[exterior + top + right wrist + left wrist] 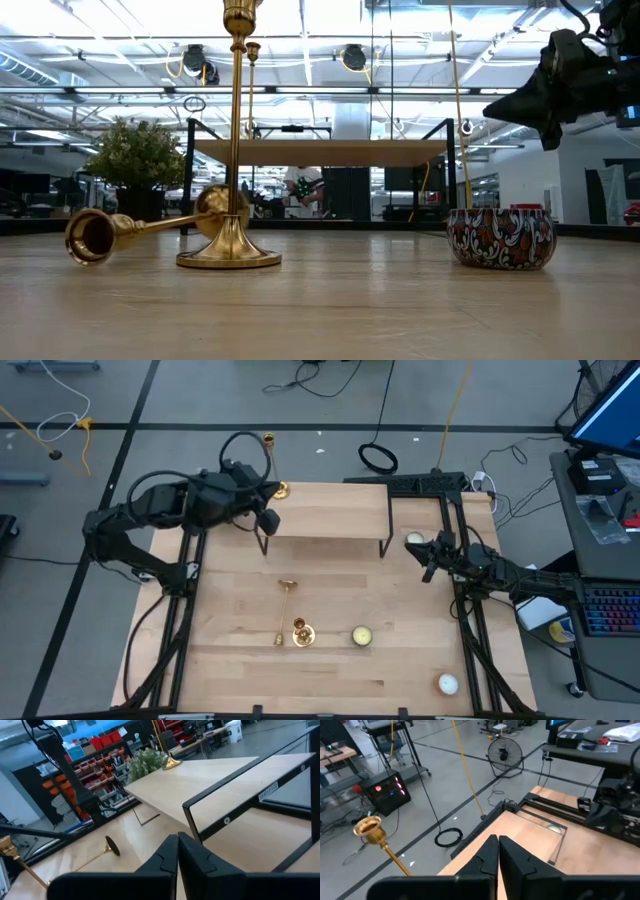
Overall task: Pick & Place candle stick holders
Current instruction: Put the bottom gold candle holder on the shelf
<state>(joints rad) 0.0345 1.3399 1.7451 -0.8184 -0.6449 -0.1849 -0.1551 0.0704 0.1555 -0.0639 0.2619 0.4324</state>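
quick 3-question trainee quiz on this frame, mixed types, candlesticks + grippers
1. True or false: all three candle stick holders stand upright.
2. Where does the far candlestick stand? A) on the raised shelf B) on the floor C) in the patterned tin
3. Fill in: the fingers of the left gripper and the right gripper are both ____.

Key: 1 false, the lying candlestick is on its side beside the upright candlestick; 2 A; 3 shut.
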